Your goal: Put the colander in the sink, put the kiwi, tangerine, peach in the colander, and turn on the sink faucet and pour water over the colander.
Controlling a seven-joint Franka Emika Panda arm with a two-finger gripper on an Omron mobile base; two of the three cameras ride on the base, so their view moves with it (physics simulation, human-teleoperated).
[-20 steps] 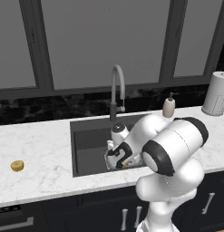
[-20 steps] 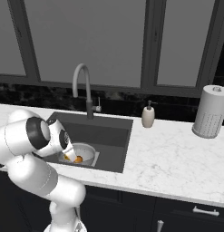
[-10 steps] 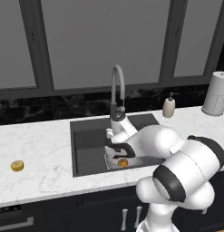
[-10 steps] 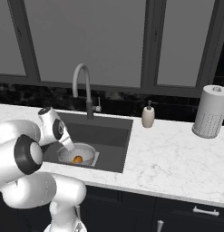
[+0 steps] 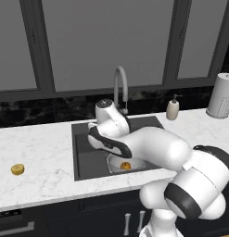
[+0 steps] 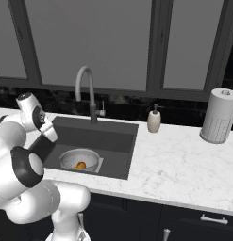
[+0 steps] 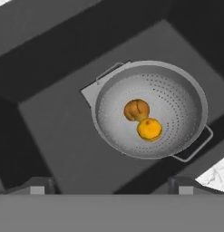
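Observation:
The round pale colander [image 7: 177,99] sits on the floor of the dark sink [image 7: 54,131], towards its front right [image 5: 114,160] [image 6: 70,160]. Two fruits lie in it side by side: a bright orange tangerine [image 7: 149,128] and a brownish-orange peach [image 7: 136,109]. My gripper [image 7: 109,186] hangs open above the sink's left part, well above the colander, with nothing between its fingers. The yellow-brown kiwi [image 5: 17,169] lies on the counter far to the left of the sink [image 5: 88,157]. The grey gooseneck faucet [image 5: 119,88] [image 6: 85,82] stands behind the basin. The water is out of view.
A beige soap dispenser [image 5: 172,109] [image 6: 154,121] stands right of the faucet. A tall white perforated cylinder [image 5: 221,96] [image 6: 218,116] is at the counter's far right. The white marble counter [image 6: 174,164] runs on both sides of the sink, with dark windows behind.
The gripper has opened fully and let a fruit go into the colander. The hand has lifted out of the colander, up and to the sink's left side.

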